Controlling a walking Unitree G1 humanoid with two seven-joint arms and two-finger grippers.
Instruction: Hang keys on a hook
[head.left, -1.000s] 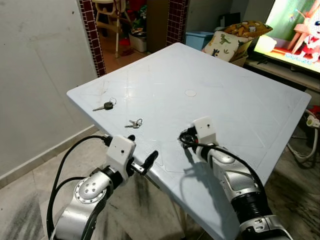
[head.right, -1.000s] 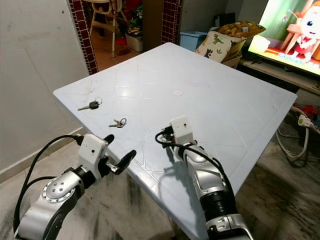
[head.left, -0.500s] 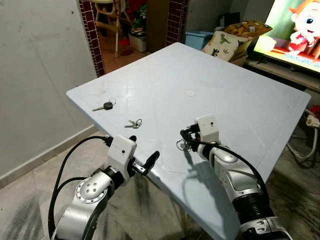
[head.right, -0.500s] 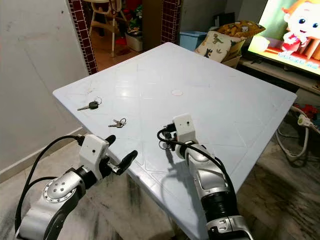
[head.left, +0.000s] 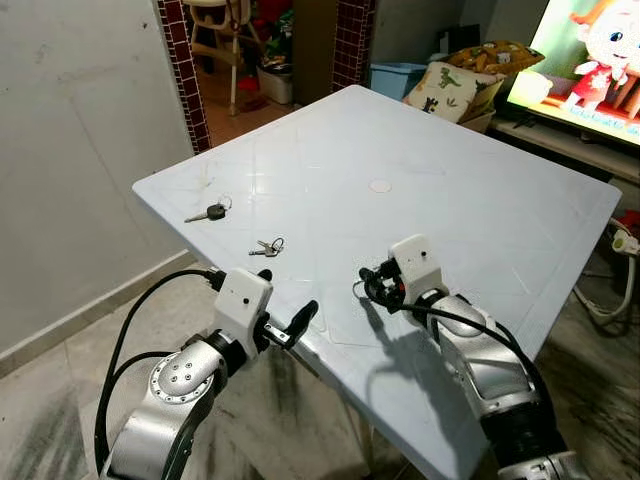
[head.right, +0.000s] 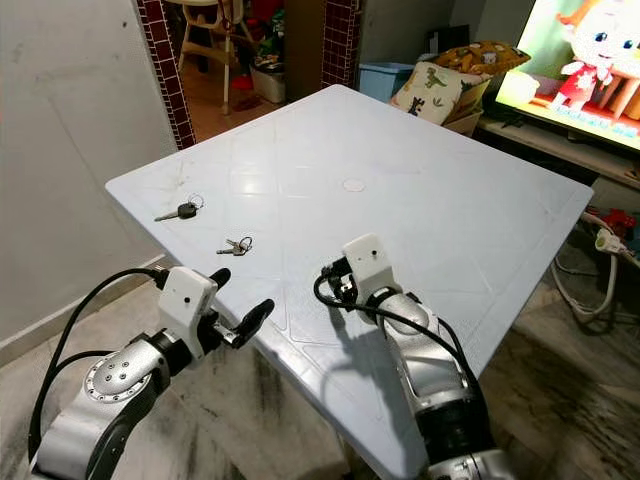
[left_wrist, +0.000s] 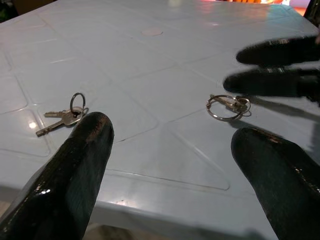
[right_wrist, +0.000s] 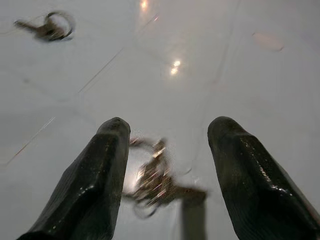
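Right gripper (right_wrist: 165, 150), jaws apart, straddles a key ring (left_wrist: 227, 106) lying on the pale blue desk (head.left: 480, 200); left gripper (head.left: 290, 325) waits open at the desk's edge

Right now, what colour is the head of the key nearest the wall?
Black head on the key, clearest in the left eye view.

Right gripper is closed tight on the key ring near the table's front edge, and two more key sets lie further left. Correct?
Not quite. The right gripper is open, its fingers straddling the key ring lying on the table, as the right wrist view shows. The other two key sets do lie further left.
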